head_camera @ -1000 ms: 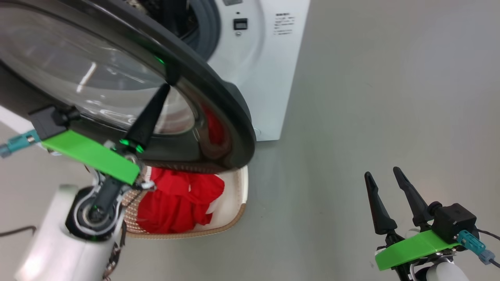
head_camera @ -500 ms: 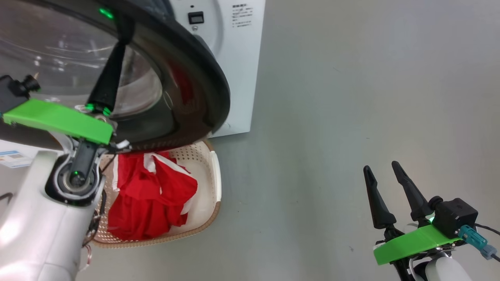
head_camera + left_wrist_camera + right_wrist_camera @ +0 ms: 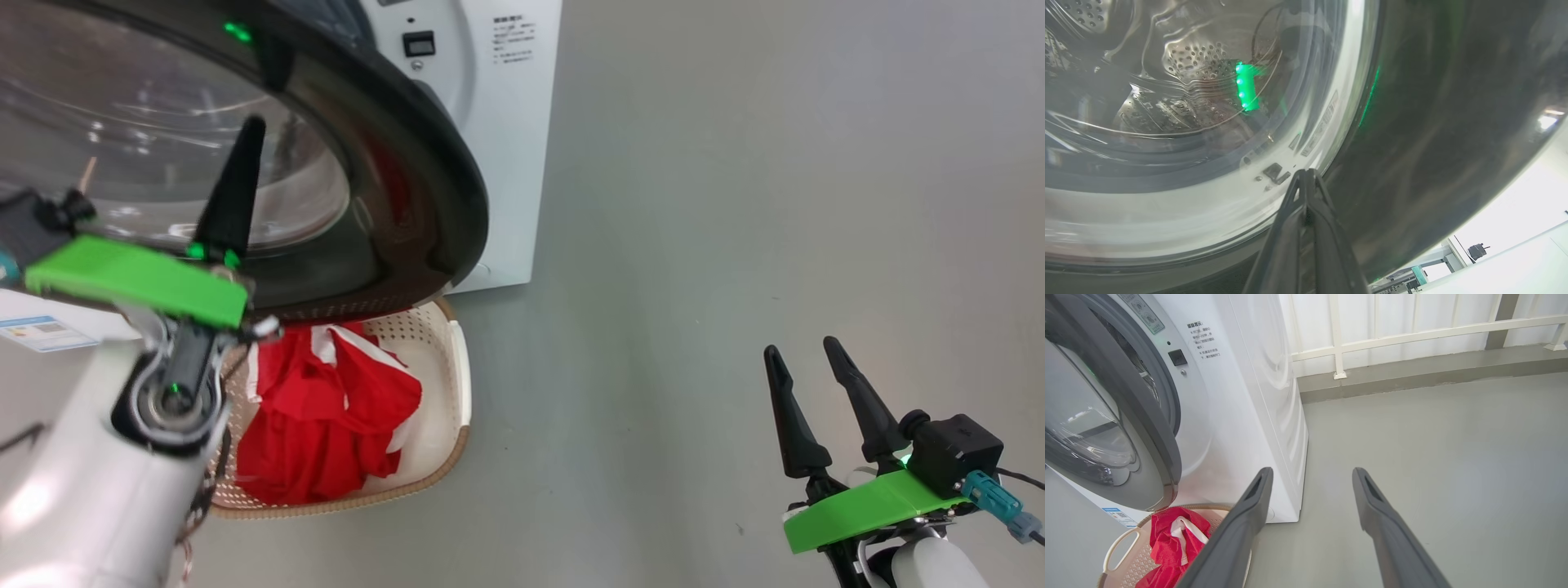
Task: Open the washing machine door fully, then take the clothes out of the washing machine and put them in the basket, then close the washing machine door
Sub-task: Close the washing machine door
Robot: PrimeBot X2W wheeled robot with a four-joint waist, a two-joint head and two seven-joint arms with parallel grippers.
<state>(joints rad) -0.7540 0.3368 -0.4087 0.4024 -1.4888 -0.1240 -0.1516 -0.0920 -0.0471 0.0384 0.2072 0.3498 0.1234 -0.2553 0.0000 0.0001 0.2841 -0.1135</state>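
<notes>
Left end effector (image 3: 251, 131): closed, its two dark fingers pressed together along their length and holding nothing.
Left end effector aim: in the left wrist view the joined tips (image 3: 1306, 173) point at the outer face of the washing machine door (image 3: 1433, 122), right where the clear glass meets the glossy black rim. I cannot tell whether they touch it.
Right end effector (image 3: 802, 349): open, fingers spread wide with nothing between them, low at the robot's right over the bare grey floor (image 3: 735, 204), well apart from the machine.
Right wrist view: the spread fingers (image 3: 1311, 473) frame the floor (image 3: 1433, 457) and the lower front corner of the washing machine (image 3: 1241, 416).
Washing machine door (image 3: 424, 188): swung out from the front of the machine and standing partly open. In the right wrist view its rim (image 3: 1155, 441) stands away from the grey ring of the drum opening.
Washing machine (image 3: 506, 163): white, standing on the floor with small printed text on its front panel.
Clothes (image 3: 326, 425): a bunched red heap with white trim, lying inside the basket. It also shows in the right wrist view (image 3: 1167, 543).
Basket (image 3: 461, 384): on the floor in front of the machine, partly under the lower edge of the open door. Its side handle (image 3: 1118, 547) is visible.
Background: a white railing (image 3: 1339, 335) runs behind the machine.
</notes>
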